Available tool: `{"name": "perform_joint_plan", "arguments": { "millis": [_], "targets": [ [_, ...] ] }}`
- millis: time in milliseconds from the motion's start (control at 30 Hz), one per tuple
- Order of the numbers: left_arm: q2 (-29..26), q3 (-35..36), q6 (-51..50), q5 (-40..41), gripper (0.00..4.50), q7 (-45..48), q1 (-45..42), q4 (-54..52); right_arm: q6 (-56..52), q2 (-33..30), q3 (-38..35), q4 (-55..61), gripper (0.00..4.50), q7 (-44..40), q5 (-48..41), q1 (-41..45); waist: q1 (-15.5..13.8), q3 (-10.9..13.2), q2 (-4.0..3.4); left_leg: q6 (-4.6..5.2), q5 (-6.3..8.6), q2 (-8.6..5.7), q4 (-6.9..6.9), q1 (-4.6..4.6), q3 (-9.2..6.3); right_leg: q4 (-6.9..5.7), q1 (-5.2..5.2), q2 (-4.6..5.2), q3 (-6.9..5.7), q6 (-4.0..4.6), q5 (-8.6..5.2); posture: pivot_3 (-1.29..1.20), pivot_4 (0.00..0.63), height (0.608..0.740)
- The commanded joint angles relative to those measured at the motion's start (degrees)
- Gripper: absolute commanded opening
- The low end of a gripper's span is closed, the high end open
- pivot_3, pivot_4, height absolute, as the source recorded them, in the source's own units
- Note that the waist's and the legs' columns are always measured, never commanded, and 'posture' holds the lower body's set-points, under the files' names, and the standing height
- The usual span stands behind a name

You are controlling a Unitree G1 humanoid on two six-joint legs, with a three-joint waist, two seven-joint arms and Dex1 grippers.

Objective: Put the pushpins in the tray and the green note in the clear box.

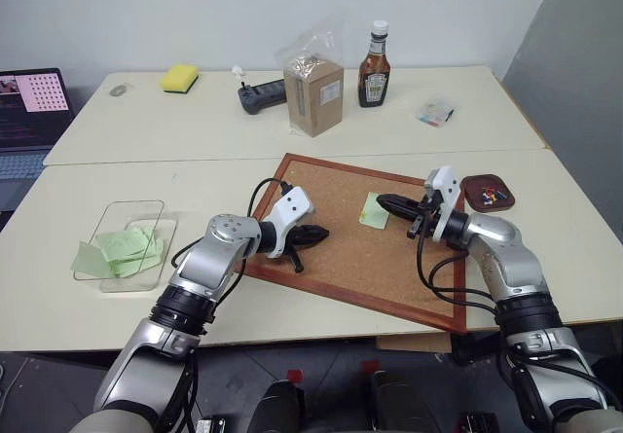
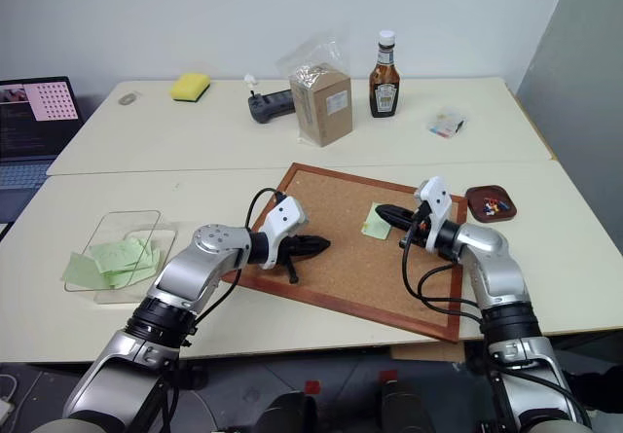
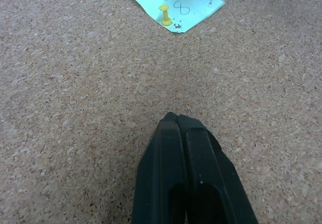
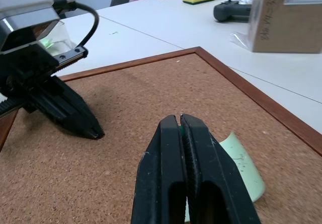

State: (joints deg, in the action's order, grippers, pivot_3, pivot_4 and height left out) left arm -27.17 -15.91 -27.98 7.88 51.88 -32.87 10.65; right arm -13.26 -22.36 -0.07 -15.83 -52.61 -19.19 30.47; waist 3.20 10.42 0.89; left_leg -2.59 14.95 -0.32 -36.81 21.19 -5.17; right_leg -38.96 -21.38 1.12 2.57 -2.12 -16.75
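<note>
Both arms reach in over the cork board (image 1: 370, 248): left gripper (image 1: 313, 235) with fingers pressed together, right gripper (image 1: 386, 202) clamped at the green note (image 1: 374, 211). Whether it pinches a pushpin is unclear. One yellow pushpin (image 3: 164, 14) holds the note; others sit in the tray (image 1: 487, 195), far right.

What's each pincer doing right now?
Left pincer: closed, empty, over the cork board.
Right pincer: closed, over the green note; whether it holds anything cannot be told.

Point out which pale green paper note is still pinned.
The pale green note on the cork board, held by a yellow pushpin; the other green slips lie loose in the clear box.
</note>
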Motion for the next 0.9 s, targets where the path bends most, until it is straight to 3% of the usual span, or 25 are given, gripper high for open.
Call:
{"name": "perform_joint_plan", "arguments": {
  "millis": [33, 133, 233, 400, 733, 900],
  "targets": [
    [-1.1, -1.6, -1.9, -3.0, 0.00, -0.9, 1.7, 2.3, -2.8, -1.0, -5.6, 3.2, 0.01, 5.2, -2.4, 1.1, 0.0, 0.0, 0.00, 0.00, 0.00, 0.00, 0.00, 0.00, 0.00, 0.00, 0.00, 0.00, -0.01, 0.00, 0.00, 0.00, 0.150, 0.740],
    [-1.1, -1.7, -2.0, -2.9, 0.00, -0.8, 1.8, 2.0, -3.0, -1.7, -8.1, 1.6, 0.01, 11.5, -0.1, 2.5, 0.0, 0.0, 0.00, 0.00, 0.00, 0.00, 0.00, 0.01, -0.02, 0.00, 0.00, 0.01, 0.02, 0.00, 0.00, 0.00, 0.150, 0.740],
    [-1.1, -1.6, -2.1, -2.8, 0.00, -0.7, 1.7, 1.8, -0.2, -5.1, -9.4, -3.7, 0.01, 23.3, 8.2, 3.9, 0.0, 0.0, 0.00, 0.00, 0.00, -0.01, 0.00, 0.00, 0.02, 0.00, -0.01, 0.02, 0.05, 0.00, 0.00, 0.00, 0.150, 0.740],
    [-1.2, -1.7, -2.1, -2.8, 0.00, -0.6, 1.8, 1.7, -1.7, -5.7, -13.1, -9.9, 0.01, 31.3, 8.7, 5.7, 0.0, 0.0, 0.00, 0.00, 0.00, -0.03, 0.13, 0.01, 0.16, 0.04, -0.04, 0.01, 0.07, 0.02, -0.01, 0.00, 0.150, 0.740],
    [-1.4, -1.9, -1.9, -3.0, 0.00, 0.1, 0.8, 2.5, -0.8, -6.4, -16.7, -26.9, 0.01, 32.0, 7.0, 12.5, 0.0, 0.0, -0.01, 0.01, 0.00, -0.03, 0.14, -0.02, 0.25, 0.04, -0.04, 0.01, 0.14, 0.02, 0.00, 0.00, 0.150, 0.740],
    [-1.5, -1.8, -2.1, -3.0, 0.00, 0.2, 0.8, 2.4, 1.1, -6.4, -16.6, -31.0, 0.89, 31.5, 7.0, 14.5, 0.0, 0.0, 0.00, 0.01, 0.00, -0.03, 0.14, -0.01, 0.25, 0.04, -0.03, 0.01, 0.15, 0.02, 0.00, 0.00, 0.150, 0.740]
  ]
}}
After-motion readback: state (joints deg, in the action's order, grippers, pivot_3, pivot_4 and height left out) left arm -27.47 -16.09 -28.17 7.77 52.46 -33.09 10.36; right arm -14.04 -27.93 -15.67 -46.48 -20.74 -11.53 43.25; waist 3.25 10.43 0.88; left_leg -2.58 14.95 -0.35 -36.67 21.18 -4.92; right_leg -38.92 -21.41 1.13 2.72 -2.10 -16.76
